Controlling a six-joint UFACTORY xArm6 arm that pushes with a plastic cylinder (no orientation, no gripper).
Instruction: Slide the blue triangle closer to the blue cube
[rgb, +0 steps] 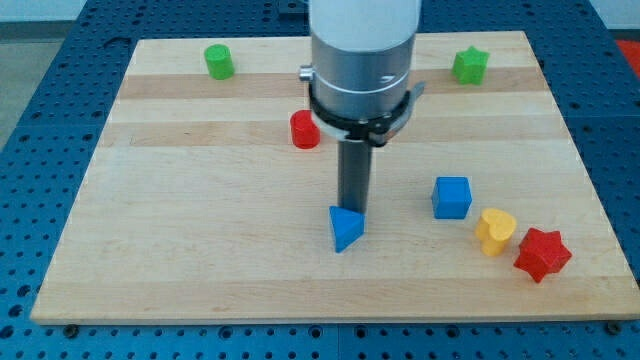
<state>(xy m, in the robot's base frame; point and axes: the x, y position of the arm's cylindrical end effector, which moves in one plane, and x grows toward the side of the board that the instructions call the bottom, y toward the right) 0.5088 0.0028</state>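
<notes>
The blue triangle (346, 229) lies on the wooden board below the view's centre. The blue cube (452, 197) sits to its right, roughly a block's width and a half away. My tip (352, 211) is at the triangle's top edge, touching or nearly touching it from the view's top side. The rod hangs from the large grey arm body at the view's top centre.
A red cylinder (304, 130) sits left of the rod, partly behind the arm. A yellow block (495, 231) and a red star (542, 254) lie right of the blue cube. A green cylinder (219, 62) and a green star (469, 66) sit at the top corners.
</notes>
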